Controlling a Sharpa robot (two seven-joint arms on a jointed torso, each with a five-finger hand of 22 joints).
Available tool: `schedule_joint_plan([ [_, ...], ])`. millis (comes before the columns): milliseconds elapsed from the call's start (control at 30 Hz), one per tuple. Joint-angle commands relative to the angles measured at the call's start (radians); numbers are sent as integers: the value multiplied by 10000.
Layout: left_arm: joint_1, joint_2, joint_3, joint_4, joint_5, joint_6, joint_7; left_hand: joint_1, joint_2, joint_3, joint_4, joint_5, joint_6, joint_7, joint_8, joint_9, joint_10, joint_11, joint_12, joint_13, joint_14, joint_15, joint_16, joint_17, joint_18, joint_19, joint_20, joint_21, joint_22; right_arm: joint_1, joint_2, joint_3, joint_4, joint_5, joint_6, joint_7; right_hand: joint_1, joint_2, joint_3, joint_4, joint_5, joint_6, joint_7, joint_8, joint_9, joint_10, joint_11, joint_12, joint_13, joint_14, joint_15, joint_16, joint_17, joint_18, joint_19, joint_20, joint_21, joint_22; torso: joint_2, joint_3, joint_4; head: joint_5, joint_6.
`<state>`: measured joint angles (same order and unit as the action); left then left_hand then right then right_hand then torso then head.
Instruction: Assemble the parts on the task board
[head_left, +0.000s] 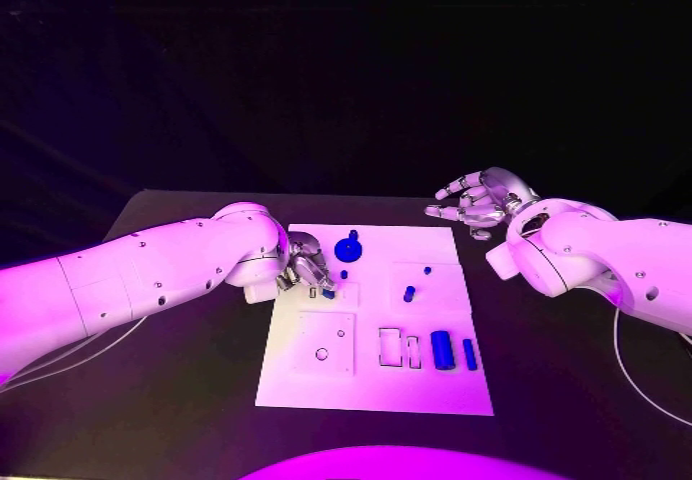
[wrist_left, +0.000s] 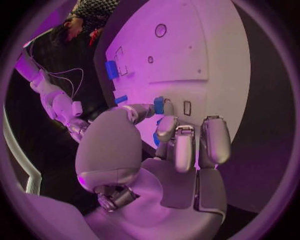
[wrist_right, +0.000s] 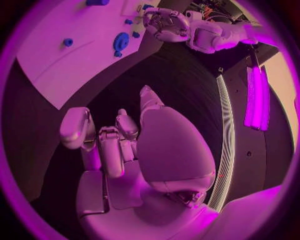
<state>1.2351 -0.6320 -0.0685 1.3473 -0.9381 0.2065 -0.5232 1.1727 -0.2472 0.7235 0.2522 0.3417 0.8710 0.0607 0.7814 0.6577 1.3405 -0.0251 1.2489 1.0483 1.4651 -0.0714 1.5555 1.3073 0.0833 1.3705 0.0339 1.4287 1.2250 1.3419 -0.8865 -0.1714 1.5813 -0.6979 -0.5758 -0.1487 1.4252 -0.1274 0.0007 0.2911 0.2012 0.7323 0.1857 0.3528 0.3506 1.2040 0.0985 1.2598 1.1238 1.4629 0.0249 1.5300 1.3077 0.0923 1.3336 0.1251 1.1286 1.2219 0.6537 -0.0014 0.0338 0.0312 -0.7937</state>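
The white task board (head_left: 378, 385) lies in the middle of the black table. My left hand (head_left: 304, 268) rests over the board's left edge. Its thumb and a finger pinch a small blue part (wrist_left: 159, 105), held low over the board beside a small rectangular slot (wrist_left: 187, 108). In the head view that part (head_left: 329, 293) peeks out under the fingers. A round blue part (head_left: 348, 247) stands just beyond the hand. My right hand (head_left: 476, 203) hovers past the board's far right corner, fingers apart, holding nothing; the right wrist view shows its bare palm (wrist_right: 137, 150).
Two small blue pegs (head_left: 410, 293) (head_left: 343, 273) stand mid-board. Two blue blocks (head_left: 441, 350) (head_left: 469, 353) lie near the board's right side, next to outlined recesses (head_left: 389, 346). A round hole (head_left: 322, 353) marks the near left panel. Black table surrounds the board.
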Motion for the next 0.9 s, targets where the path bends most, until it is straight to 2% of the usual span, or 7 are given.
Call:
schedule_joint_plan([
  [33, -62, 56, 2, 64, -769, -714, 78, -95, 1, 1871, -1841, 98, 216, -134, 37, 87, 87, -15, 63, 48, 988, -79, 43, 2394, -102, 73, 7, 71, 22, -12, 0, 1, -9, -114, 182, 24, -65, 7, -18, 6, -64, -36, -34, 50, -12, -5, -5, -3, -17, 671, -22, -65, 1103, 139, -78, 9, -46, -16, 10, -11, -17, 8, -22],
  [267, -155, 155, -3, 60, -1119, -990, -100, -118, 0, 1894, -1854, 157, 242, -145, 48, 108, 92, -26, 43, 13, 975, -88, 23, 2349, -108, 94, -1, 84, 51, -18, 9, 0, -20, -114, 238, -10, -74, -8, -30, 3, -65, -41, -35, 59, -14, -1, -6, 1, -18, 671, -23, -66, 1100, 138, -75, 8, -47, -15, 18, 0, -21, 17, -38],
  [400, -179, 187, -4, 50, -1203, -1044, -153, -127, -1, 1906, -1860, 175, 251, -150, 55, 119, 114, -31, 64, 45, 965, -93, 6, 2313, -107, 95, -5, 84, 50, -20, 13, 0, -25, -115, 249, -28, -74, -8, -30, 3, -65, -41, -35, 59, -14, -1, -6, 1, -18, 671, -23, -66, 1100, 138, -75, 8, -47, -15, 22, -8, -15, 20, -43],
  [900, -197, 222, -7, 42, -1426, -333, -368, -147, -15, 1954, -1893, 247, 261, -160, 66, 148, 101, -44, 27, -11, 961, -105, -1, 2299, -113, 117, -17, 98, 80, -32, 33, -2, -49, -115, 288, -36, -124, -45, -77, 6, -65, -62, -37, 88, -22, -1, -7, 1, -41, 674, -27, -67, 1105, 139, -72, 3, -61, -21, 20, 1, -13, 42, -94],
])
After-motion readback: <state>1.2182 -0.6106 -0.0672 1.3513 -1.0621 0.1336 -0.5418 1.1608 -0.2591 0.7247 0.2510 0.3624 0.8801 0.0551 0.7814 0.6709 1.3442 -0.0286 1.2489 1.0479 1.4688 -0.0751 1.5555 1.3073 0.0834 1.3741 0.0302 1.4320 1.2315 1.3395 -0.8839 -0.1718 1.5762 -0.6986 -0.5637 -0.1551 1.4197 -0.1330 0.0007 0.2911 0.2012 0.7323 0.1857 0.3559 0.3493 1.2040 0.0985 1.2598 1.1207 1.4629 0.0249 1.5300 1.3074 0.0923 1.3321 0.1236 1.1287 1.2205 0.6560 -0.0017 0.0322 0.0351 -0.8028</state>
